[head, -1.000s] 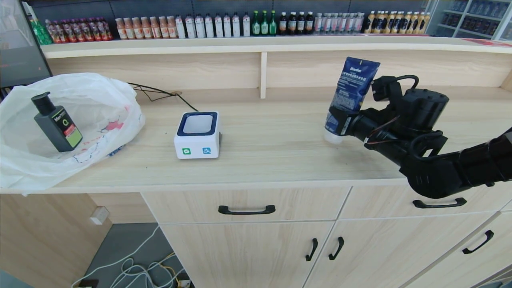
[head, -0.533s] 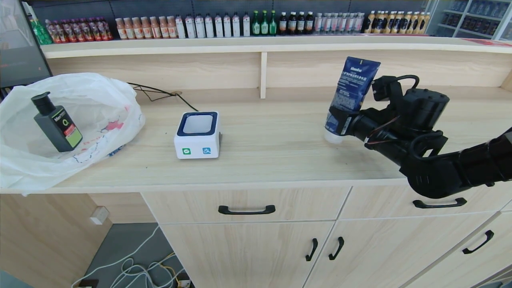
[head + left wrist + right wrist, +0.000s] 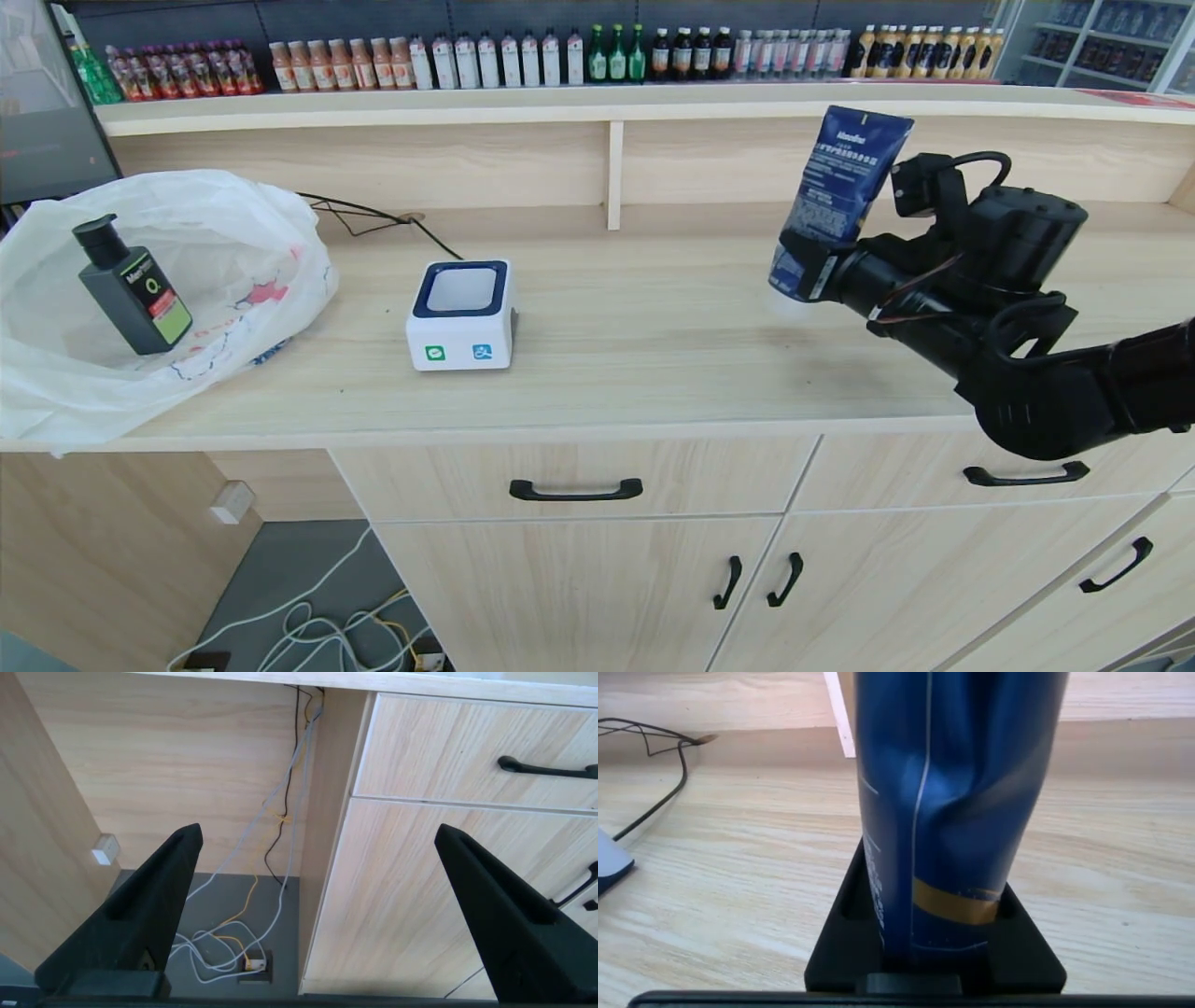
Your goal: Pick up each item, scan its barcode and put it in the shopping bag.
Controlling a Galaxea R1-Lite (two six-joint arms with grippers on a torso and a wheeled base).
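Holding blue plastic squeeze tube, pinched near its bottom by my right gripper, up above right end of pale wooden countertop. My left gripper spread wide, low beside cupboard front.

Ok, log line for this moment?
right pincer: shut on blue tube, above counter | left pincer: open, facing cabinet | scanner: free | shopping bag: holds dark bottle

Blue tube: white print lines, illegible. Scanner front: green icon, blue icon. Dark bottle: green-red label, text unreadable.
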